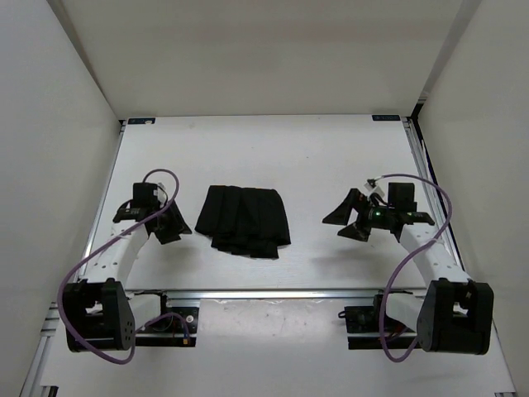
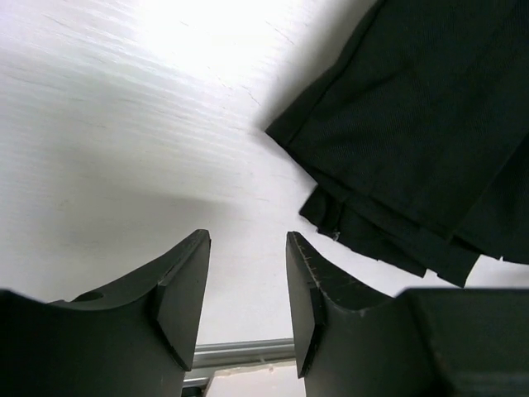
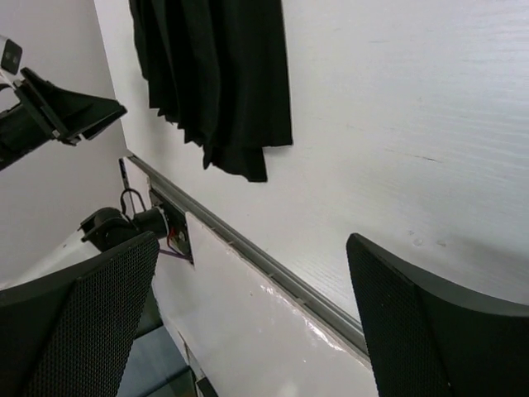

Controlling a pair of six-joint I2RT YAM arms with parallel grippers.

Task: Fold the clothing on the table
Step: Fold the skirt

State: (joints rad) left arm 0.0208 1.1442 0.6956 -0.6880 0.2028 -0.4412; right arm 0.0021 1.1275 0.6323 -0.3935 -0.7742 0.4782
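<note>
Left hand (image 1: pixel 175 225) beside clothing (image 1: pixel 244 219), pleats (image 1: pixel 263 217) near-far

Black pleated clothing (image 1: pixel 243 219) — white table (image 1: pixel 331 165) — purple cables (image 1: pixel 91 260).

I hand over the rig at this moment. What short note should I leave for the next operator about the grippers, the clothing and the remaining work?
Left gripper: open, empty, just left of the clothing, not touching it.
Right gripper: open wide, empty, to the right and well apart from it.
Clothing: lies on the table near the middle, as a compact stack with layered edges.
Done: it looks folded over at least once.
Left: the near edge is uneven. It may need tidying or one more fold, but I cannot tell for certain.
</note>
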